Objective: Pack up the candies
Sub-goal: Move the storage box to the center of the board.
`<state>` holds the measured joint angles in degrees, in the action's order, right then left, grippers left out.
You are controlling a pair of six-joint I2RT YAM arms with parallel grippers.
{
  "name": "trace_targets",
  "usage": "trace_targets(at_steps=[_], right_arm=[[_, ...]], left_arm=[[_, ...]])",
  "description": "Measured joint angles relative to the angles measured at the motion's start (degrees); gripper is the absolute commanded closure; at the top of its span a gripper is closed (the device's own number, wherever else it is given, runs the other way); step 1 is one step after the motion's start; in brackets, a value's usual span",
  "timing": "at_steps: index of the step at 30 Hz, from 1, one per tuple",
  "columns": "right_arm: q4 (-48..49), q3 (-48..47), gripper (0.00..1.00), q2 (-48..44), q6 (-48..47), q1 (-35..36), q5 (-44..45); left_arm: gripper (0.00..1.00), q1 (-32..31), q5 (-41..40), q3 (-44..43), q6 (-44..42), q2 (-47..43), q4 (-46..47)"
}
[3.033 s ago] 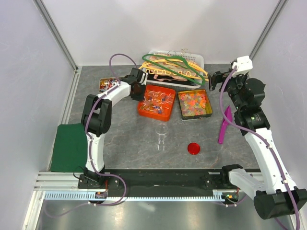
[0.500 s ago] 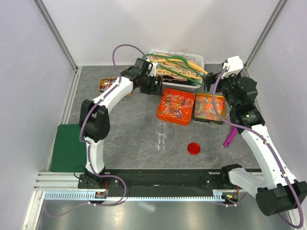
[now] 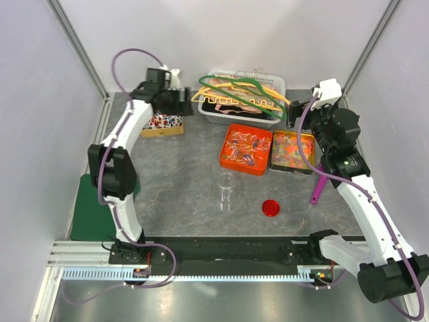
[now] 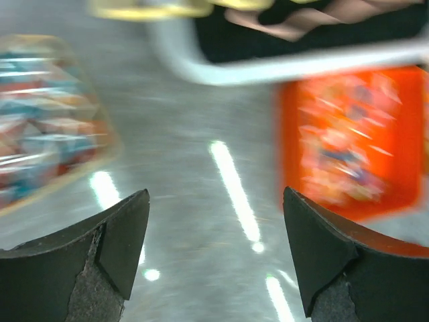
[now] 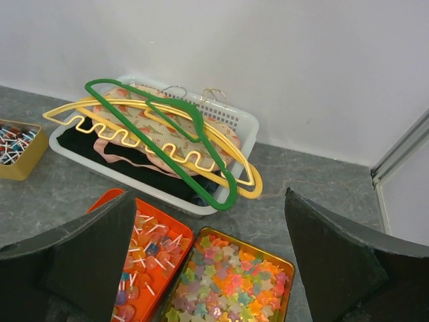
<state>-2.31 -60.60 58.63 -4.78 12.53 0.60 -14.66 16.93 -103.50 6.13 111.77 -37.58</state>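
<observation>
Hovering at the far-left corner, the left gripper (image 3: 175, 104) stands released, jaws wide with nothing between them (its wrist view is blurred). The right gripper (image 5: 209, 200) is likewise spread and empty, raised to the right of the white basket (image 5: 234, 119) of coat hangers (image 5: 219, 196).

Risks, largest object down:
- the hangers overhang the basket rim and could snag a passing finger;
- the orange tray (image 3: 245, 149) of sweets on sticks and the gold tin (image 3: 293, 151) of star gummies lie side by side, so a pick from the wrong container is possible;
- the glass jar (image 3: 226, 190) stands alone mid-table, narrow and light-looking, so a brushed link would likely tip it;
- the red lid (image 3: 270, 208) lies near the jar but apart from it;
- the candies (image 3: 164, 122), wrapped red, blue and white, sit in a shallow yellow tray (image 3: 161, 133) just beside the left gripper; being tiny and slick, they may slip a pinch or miss the jar mouth.
</observation>
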Motion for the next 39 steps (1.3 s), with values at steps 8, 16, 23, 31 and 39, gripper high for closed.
trace_targets(at_steps=[8,16,23,31,39], right_arm=[[0.6,0.2,0.02,-1.3,0.0,0.0,0.7],[1.3,0.2,0.02,-1.7,0.0,0.0,0.7],[1.3,0.2,0.02,-1.7,0.0,0.0,0.5],[1.3,0.2,0.02,-1.5,0.0,0.1,0.3],[1.4,0.2,0.02,-1.0,0.0,0.1,0.3]], left_arm=[[0.11,11.0,-9.6,2.2,-7.9,-0.7,1.7],[0.13,10.4,-13.4,3.7,-9.7,3.8,3.8],[0.21,11.2,-15.1,3.8,-9.9,8.5,4.9],[0.24,11.3,-14.8,7.2,-10.5,8.6,7.8],[0.24,11.4,-12.4,11.5,-16.7,6.7,13.7]])
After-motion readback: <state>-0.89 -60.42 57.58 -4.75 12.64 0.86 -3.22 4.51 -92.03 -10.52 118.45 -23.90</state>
